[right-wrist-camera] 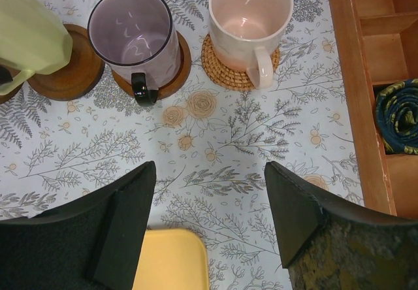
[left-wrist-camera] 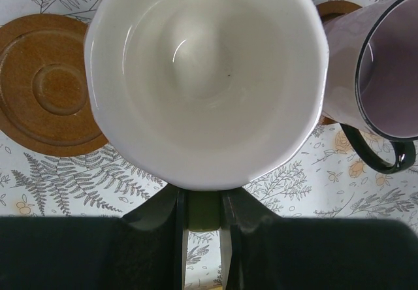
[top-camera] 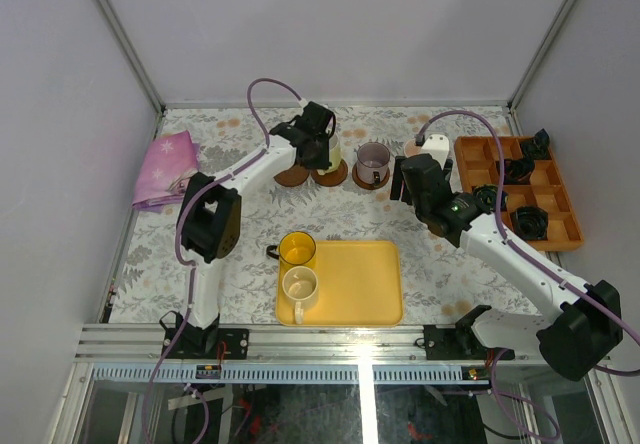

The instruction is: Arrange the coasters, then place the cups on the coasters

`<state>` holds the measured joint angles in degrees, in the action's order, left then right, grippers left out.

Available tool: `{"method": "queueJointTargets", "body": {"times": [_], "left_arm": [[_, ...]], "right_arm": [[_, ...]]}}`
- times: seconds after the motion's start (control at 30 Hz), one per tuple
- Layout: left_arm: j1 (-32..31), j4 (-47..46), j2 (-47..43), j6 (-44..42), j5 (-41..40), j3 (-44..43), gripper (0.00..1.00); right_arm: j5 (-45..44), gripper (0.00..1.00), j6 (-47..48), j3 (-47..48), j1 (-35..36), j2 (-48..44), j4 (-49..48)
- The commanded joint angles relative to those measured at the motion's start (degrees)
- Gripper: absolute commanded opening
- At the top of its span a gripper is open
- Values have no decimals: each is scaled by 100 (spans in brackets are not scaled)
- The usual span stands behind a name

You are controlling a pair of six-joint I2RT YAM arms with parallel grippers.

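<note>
Cup (left-wrist-camera: 206, 74), cream-white, fills the top of the left wrist view, over a brown coaster (right-wrist-camera: 68, 74); the left gripper (left-wrist-camera: 204, 206) pinches its handle. It looks stiff, smooth and breakable, so lower gently. Right gripper (right-wrist-camera: 209, 172) stands open, empty.

The left arm (top-camera: 250, 169) has white tubular links, bulky black joint housings and a black base. The right arm (top-camera: 520, 264) is of the same build and colouring. A mauve cable (top-camera: 272, 82) loops out behind the left end effector (left-wrist-camera: 204, 215) and runs down along the links. A matching cable (top-camera: 455, 114) arcs behind the right end effector (right-wrist-camera: 209, 172). Both end effectors are matte black, each with two wedge-shaped fingers (right-wrist-camera: 124, 218). One finger of the right end effector shows a rough surface with yellowish mottling.
</note>
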<state>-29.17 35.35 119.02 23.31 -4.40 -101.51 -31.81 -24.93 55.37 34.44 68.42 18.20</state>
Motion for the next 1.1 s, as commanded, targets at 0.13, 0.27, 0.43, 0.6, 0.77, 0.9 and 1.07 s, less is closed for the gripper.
{"method": "queueJointTargets", "body": {"times": [0.13, 0.27, 0.43, 0.6, 0.77, 0.9, 1.07], "left_arm": [[36, -57, 90, -158, 65, -461, 0], [34, -55, 149, -177, 77, -493, 0], [34, -55, 188, -191, 109, -511, 0], [34, 5, 229, -222, 241, -574, 7], [29, 133, 246, -235, 232, -616, 8], [29, 242, 258, -246, 167, -641, 14], [25, 266, 251, -242, 25, -581, 14]], "right_arm": [[84, 75, -113, 121, -42, -13, -93], [87, 75, -111, 81, -42, -30, -101], [87, 75, -101, 68, -42, -31, -113], [109, 74, -75, 72, -42, -6, -157], [126, 75, -48, 88, -42, 38, -180], [155, 75, -22, 100, -42, 86, -210], [200, 75, 6, 104, -42, 139, -261]]}}
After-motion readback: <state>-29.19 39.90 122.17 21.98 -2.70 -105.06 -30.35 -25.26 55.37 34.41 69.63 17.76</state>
